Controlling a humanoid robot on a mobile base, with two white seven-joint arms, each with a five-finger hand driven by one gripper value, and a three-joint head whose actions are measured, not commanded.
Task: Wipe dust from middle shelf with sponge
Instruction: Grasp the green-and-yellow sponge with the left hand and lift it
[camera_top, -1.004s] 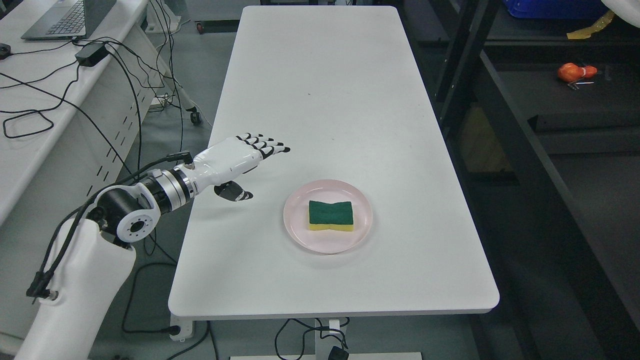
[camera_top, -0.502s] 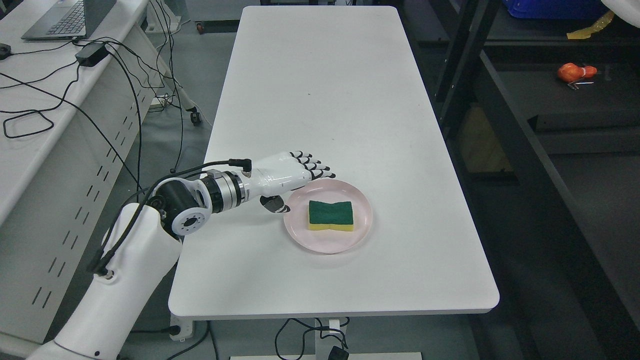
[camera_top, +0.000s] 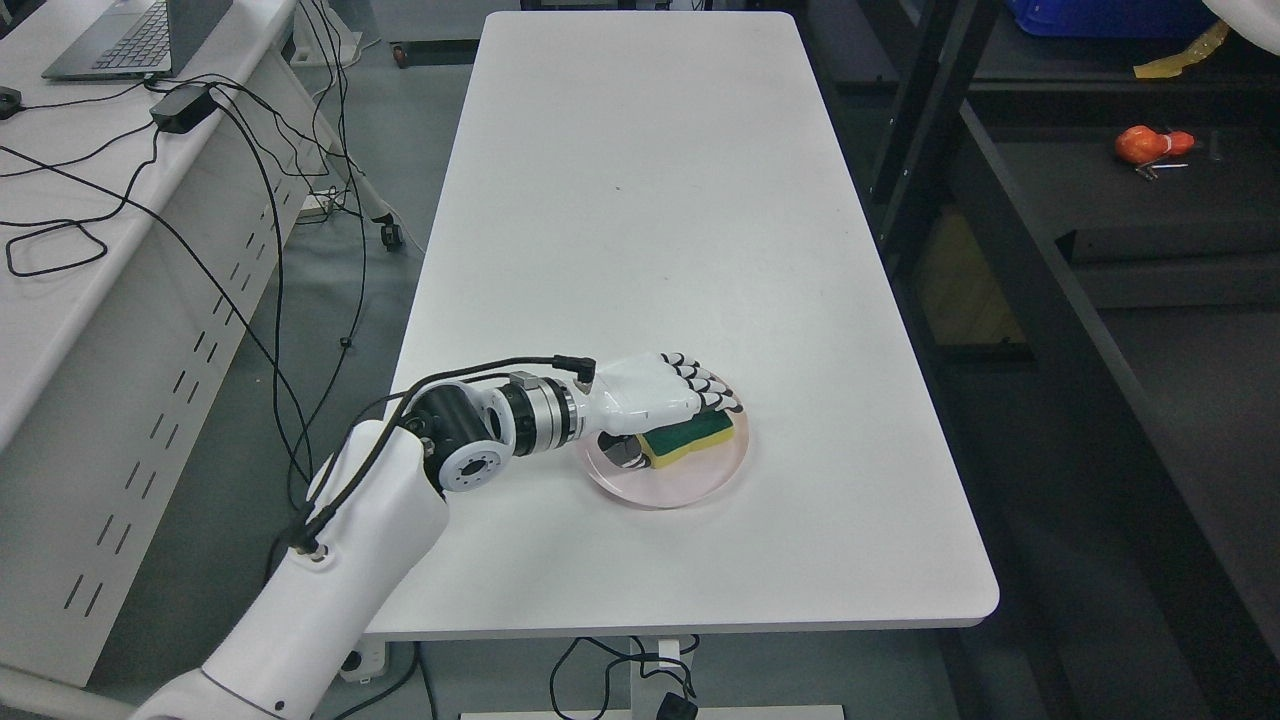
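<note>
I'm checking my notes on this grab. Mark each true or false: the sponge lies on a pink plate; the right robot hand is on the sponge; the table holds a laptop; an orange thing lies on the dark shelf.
1. The sponge lies on a pink plate: true.
2. The right robot hand is on the sponge: false, it is the left robot hand.
3. The table holds a laptop: false, the laptop is on a side desk.
4. An orange thing lies on the dark shelf: true.

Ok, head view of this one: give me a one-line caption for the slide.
Left hand closing over the sponge on a pink plate on the white table.
</note>
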